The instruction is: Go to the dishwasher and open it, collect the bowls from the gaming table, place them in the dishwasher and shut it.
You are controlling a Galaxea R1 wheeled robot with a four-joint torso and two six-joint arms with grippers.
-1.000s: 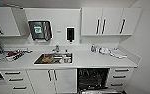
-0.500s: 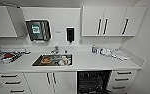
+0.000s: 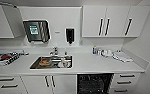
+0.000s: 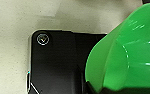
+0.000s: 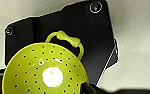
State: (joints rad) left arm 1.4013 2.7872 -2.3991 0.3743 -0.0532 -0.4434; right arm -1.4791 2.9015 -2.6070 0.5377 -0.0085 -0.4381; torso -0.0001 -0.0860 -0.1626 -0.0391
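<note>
1. The head view looks at a kitchenette wall: a white tabletop (image 3: 91, 65) runs across it, with a sunken stainless-steel sink (image 3: 51, 62) near its middle.
2. The built-in dishwasher (image 3: 94, 83) sits under the tabletop, just right of the sink cabinet; its door is open and the dark racked interior shows.
3. White drawer fronts with dark bar handles (image 3: 126, 79) flank the dishwasher on its right.
4. White wall cupboards with dark vertical handles (image 3: 114, 21) hang above; a dark paper-towel dispenser (image 3: 36, 31) and a small black soap dispenser (image 3: 70, 35) are fixed to the wall over the sink.
5. A dish rack with reddish items (image 3: 4, 58) stands at the tabletop's left end; small bottles and white ware (image 3: 102, 52) stand at its right end.
6. In the left wrist view, a bright green round plastic bowl (image 4: 131, 52) shows large and close beside the robot's dark base, over pale speckled floor.
7. In the right wrist view, a yellow-green perforated colander-like bowl with a loop handle (image 5: 46, 72) shows close to the camera.
8. Whether the fingers of either arm are apart, together, or clamped on these bowls cannot be told.
</note>
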